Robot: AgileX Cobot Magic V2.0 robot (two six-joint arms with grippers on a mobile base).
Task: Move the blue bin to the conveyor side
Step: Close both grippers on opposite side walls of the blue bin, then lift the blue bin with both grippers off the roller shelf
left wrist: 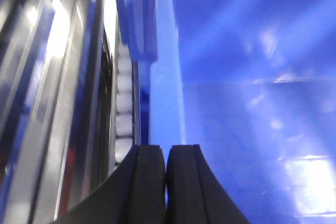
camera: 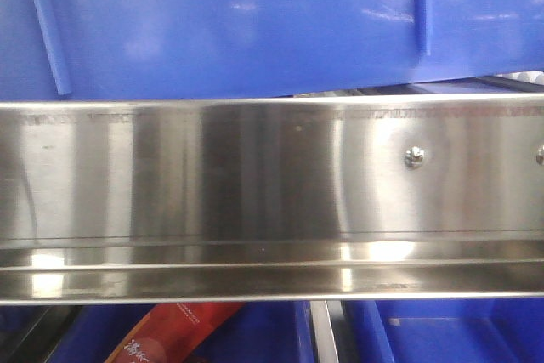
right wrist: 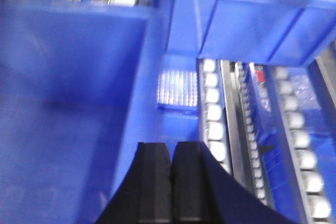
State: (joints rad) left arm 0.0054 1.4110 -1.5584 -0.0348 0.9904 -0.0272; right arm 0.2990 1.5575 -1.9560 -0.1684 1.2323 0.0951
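Left jaws together, a mere blue sliver between the black fingers (left wrist: 149, 182); cannot tell whether pinching any wall. Right jaws likewise pressed shut, fingers (right wrist: 155, 182) low against a wall of the bin (right wrist: 63, 103), grip on it unclear. Bin interior filling both wrist views, its side walls close beside the white rollers (right wrist: 214, 111) of the steel rack (camera: 255, 176). From the front, bin on top of the rack, bottom edge meeting the rail at the left, a gap opening under it toward the right. Below the rack, lower bins (camera: 442, 333), one with a red packet (camera: 183, 329); farther along the rack, another blue crate (right wrist: 247, 24). No conveyor in sight anywhere. Judged barely begun: both arms placed at the bin, perhaps gripping, perhaps starting a lift, yet bin not off the rack; carry and set-down at the conveyor side all left to do.
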